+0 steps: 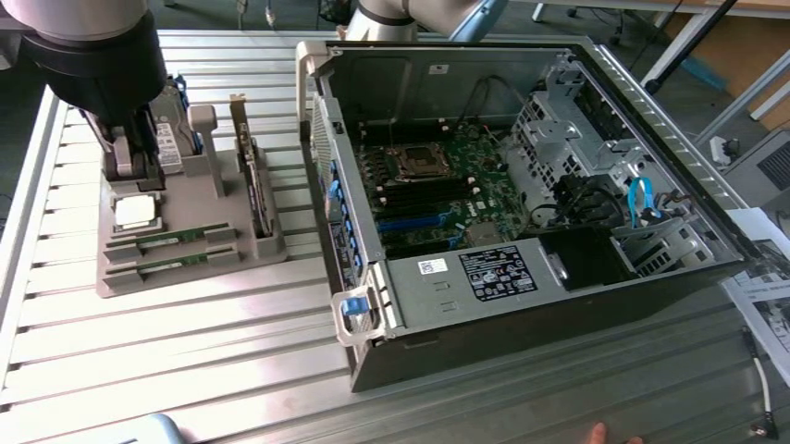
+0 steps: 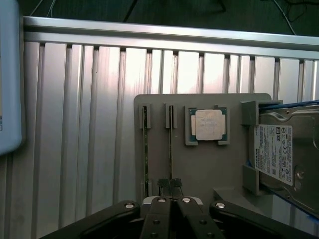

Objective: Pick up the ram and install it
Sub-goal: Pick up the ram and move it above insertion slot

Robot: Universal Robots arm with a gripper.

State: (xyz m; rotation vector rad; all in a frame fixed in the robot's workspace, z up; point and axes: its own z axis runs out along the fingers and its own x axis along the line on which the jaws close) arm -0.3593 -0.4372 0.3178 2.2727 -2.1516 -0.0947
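With jaws pressed together, empty, over the ram (image 2: 170, 149), best spread them, straddle its thin edge and go straight down, clear of the processor (image 2: 208, 124).

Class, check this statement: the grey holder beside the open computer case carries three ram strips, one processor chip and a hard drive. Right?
Not quite. The wrist view shows two ram strips in the holder, not three. The processor chip and hard drive sit on it as stated, beside the open computer case.

The silver labelled hard drive (image 2: 279, 154) runs off the edge; the thin green ram strip (image 2: 170, 149), edge-on, seemingly hides its chips.
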